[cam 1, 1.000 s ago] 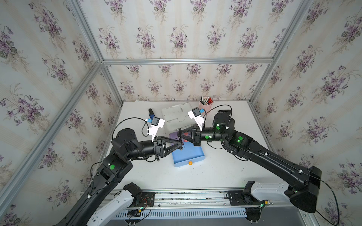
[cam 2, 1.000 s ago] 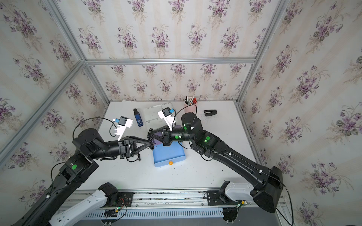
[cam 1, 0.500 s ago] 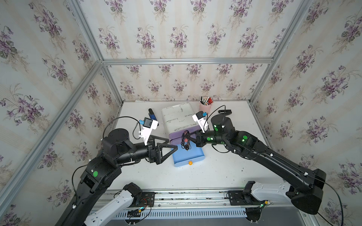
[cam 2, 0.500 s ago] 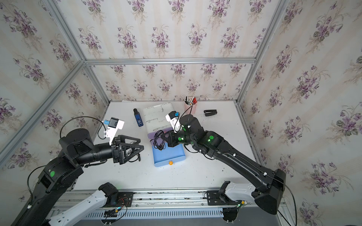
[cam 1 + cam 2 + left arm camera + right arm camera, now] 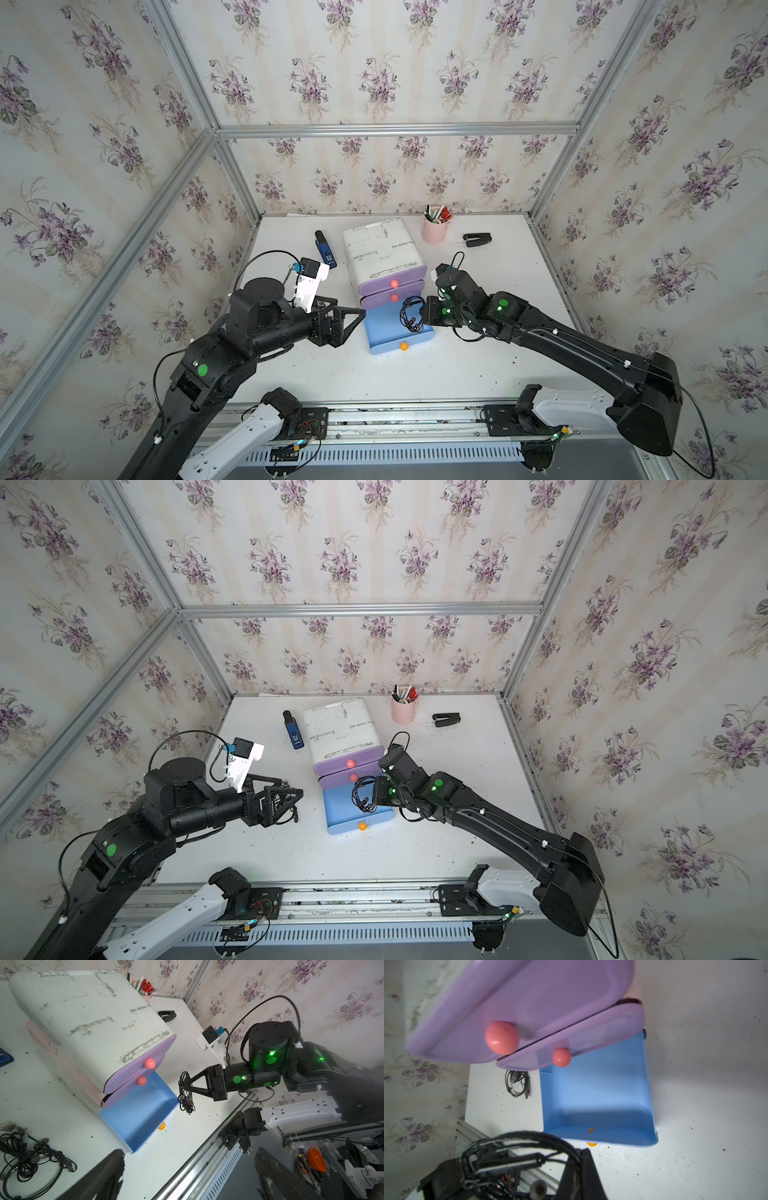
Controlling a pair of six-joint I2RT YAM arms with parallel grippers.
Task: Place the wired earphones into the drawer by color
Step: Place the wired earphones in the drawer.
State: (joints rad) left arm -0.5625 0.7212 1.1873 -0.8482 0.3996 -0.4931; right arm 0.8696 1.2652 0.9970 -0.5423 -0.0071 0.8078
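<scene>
A black bundle of wired earphones (image 5: 410, 316) (image 5: 363, 796) hangs from my right gripper (image 5: 420, 312) (image 5: 374, 791), which is shut on it above the right side of the open blue drawer (image 5: 384, 332) (image 5: 340, 808). In the left wrist view the earphones (image 5: 185, 1093) dangle from the right gripper's fingertips (image 5: 190, 1086). My left gripper (image 5: 353, 322) (image 5: 191, 1176) stands open and holds nothing, left of the drawer. A second black earphones bundle (image 5: 27, 1157) (image 5: 517, 1084) lies on the table beside the drawer. The drawer (image 5: 648, 1084) holds no earphones.
The white cabinet (image 5: 380, 249) has two shut purple drawers with pink knobs (image 5: 394, 284). To its right stand a pink pen cup (image 5: 435, 229) and a black stapler (image 5: 477, 239), and to its left lies a blue device (image 5: 326, 251). The table's front rail (image 5: 395, 415) runs along the near edge.
The grippers met over the drawer a second ago. The left one has opened and drawn back to the left; the right one keeps the black earphones and has shifted slightly right.
</scene>
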